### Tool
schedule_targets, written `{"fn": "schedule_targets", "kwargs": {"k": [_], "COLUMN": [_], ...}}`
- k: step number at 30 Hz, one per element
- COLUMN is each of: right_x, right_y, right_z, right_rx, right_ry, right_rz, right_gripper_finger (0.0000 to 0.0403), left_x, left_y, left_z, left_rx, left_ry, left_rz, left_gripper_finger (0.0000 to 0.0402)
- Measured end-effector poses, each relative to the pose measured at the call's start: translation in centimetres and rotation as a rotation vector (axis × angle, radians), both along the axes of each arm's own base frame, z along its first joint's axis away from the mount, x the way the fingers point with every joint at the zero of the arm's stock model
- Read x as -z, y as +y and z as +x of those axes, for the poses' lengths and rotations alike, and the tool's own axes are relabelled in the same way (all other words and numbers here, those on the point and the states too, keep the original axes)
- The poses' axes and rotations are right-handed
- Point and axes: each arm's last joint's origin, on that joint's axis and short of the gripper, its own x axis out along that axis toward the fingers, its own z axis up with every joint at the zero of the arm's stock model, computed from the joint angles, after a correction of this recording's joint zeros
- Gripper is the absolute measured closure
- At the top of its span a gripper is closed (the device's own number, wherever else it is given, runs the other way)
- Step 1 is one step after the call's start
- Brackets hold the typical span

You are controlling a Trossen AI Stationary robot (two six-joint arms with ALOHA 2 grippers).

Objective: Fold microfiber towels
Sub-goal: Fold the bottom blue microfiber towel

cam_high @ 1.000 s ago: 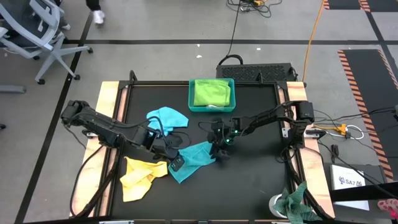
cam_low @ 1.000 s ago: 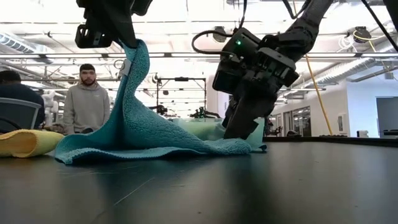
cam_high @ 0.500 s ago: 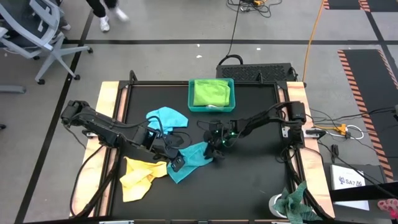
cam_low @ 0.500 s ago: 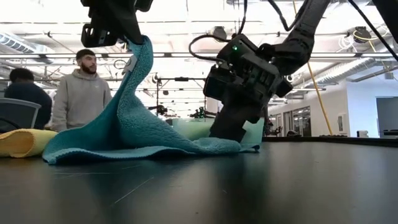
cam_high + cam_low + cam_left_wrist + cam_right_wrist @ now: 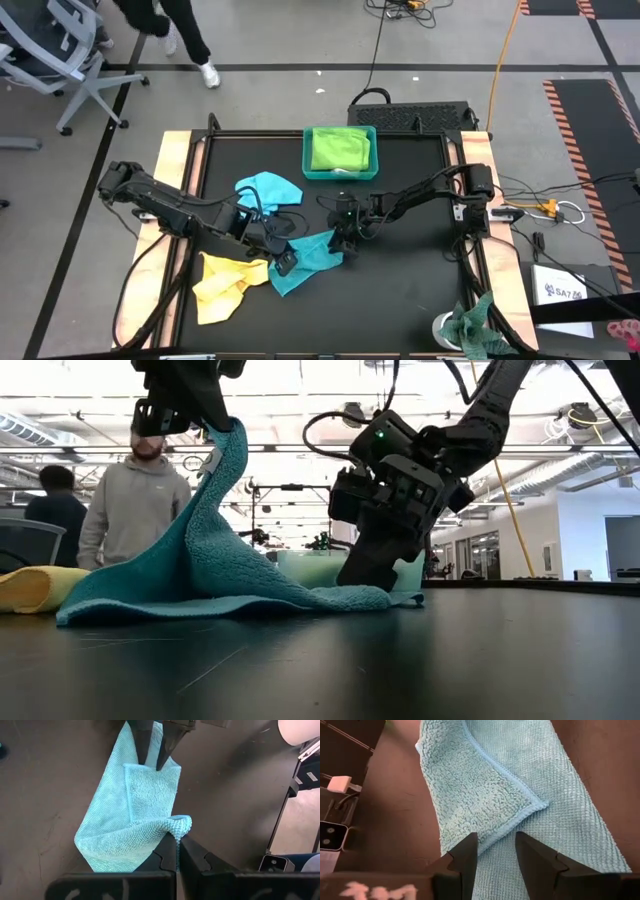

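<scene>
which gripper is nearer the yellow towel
Left. The left gripper hangs just beside the yellow towel, pinching the turquoise towel; the right gripper is beyond that towel.

nubby turquoise cloth towel (image 5: 510, 785), matt black table (image 5: 410, 270)

A turquoise microfiber towel (image 5: 312, 258) is lying mid-table, partly doubled over, with one corner being lifted high so the cloth is sloping up like a tent in the low view (image 5: 215, 550); its far end is lying flat on the table. A light blue towel (image 5: 268, 189) is sitting crumpled just behind it. A yellow towel (image 5: 226, 283) is lying rumpled toward the near left of the table. A lime green towel (image 5: 340, 148) is resting folded inside a tray at the back.
</scene>
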Motion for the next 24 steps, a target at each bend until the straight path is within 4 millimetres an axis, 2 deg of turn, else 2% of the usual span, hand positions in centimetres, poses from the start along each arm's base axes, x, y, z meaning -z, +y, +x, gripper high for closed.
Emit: {"fn": "schedule_targets", "kwargs": {"k": [14, 24], "right_x": [-0.4, 0.4], "right_y": [0.4, 0.7], "right_z": [0.6, 1.1], "right_rx": [0.058, 0.098], "right_ry": [-0.048, -0.071], "right_rz": [0.043, 0.003], "right_gripper_finger": [0.0275, 0.0278], "left_x": [0.0, -0.1], "left_y": [0.1, 0.2], "left_z": [0.1, 0.1], "left_rx": [-0.009, -0.010], "left_ry": [-0.005, -0.012], "left_rz": [0.007, 0.006], "left_gripper_finger": [0.0398, 0.0396]}}
